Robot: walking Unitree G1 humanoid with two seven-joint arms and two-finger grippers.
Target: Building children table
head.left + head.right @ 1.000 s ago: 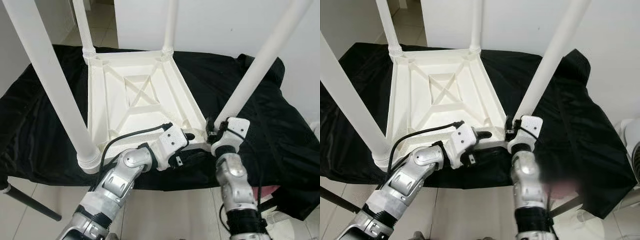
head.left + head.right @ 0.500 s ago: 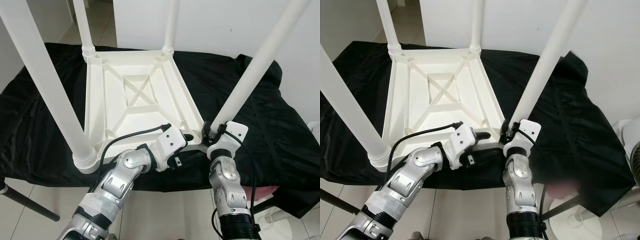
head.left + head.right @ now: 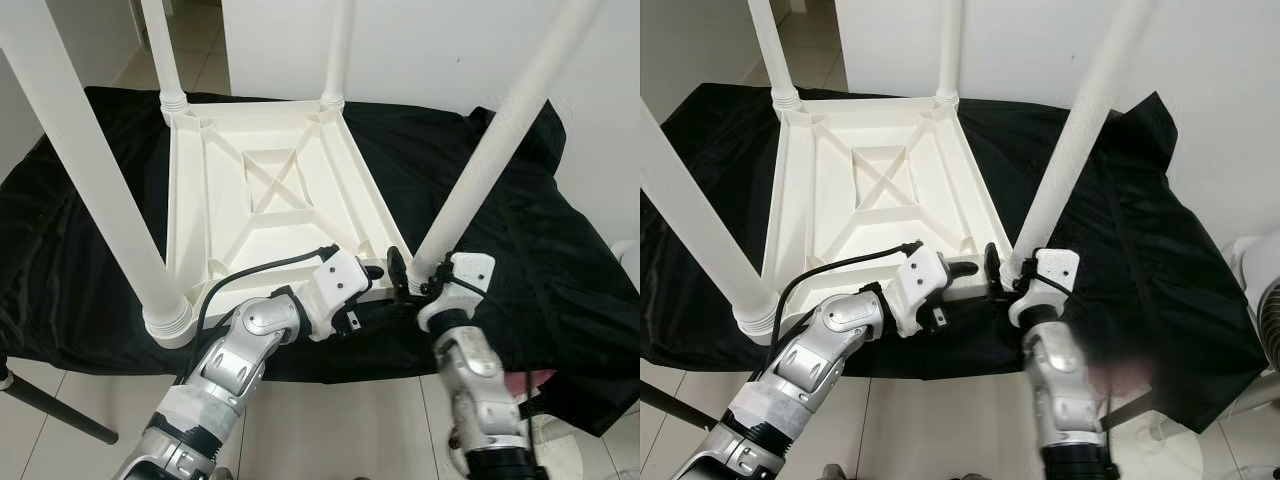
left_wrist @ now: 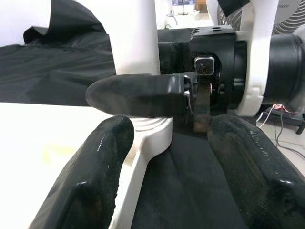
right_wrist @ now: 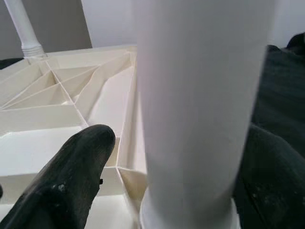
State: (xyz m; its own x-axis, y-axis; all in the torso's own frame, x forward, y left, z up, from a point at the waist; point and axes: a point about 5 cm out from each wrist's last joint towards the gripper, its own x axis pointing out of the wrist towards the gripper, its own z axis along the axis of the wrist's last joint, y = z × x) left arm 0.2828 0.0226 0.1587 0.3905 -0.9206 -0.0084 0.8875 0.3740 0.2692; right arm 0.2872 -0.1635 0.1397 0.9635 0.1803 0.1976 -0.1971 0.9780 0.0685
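A white plastic children's table (image 3: pixel 190 200) lies upside down on a black cloth, its four legs pointing up. The near right leg (image 3: pixel 490 150) stands in its corner socket. My right gripper (image 3: pixel 408 275) is at that leg's base, open, with the leg (image 5: pixel 200 95) between its fingers (image 5: pixel 76 181). My left gripper (image 4: pixel 169 131) is open and straddles the table rim (image 4: pixel 143 143) just beside that corner. Its fingers (image 4: pixel 100 162) point at the right gripper's finger (image 4: pixel 138 95), close in front of them.
The black cloth (image 3: pixel 560 240) covers a low surface and hangs over its edges. A white wall stands behind. Below is tiled floor with a black stand leg (image 3: pixel 60 410) at the left and a white fan (image 3: pixel 1260 290) at the right.
My right wrist has drawn back to the right and turned, so its fingers now reach around the base of the near right leg. The left gripper has stayed at the corner.
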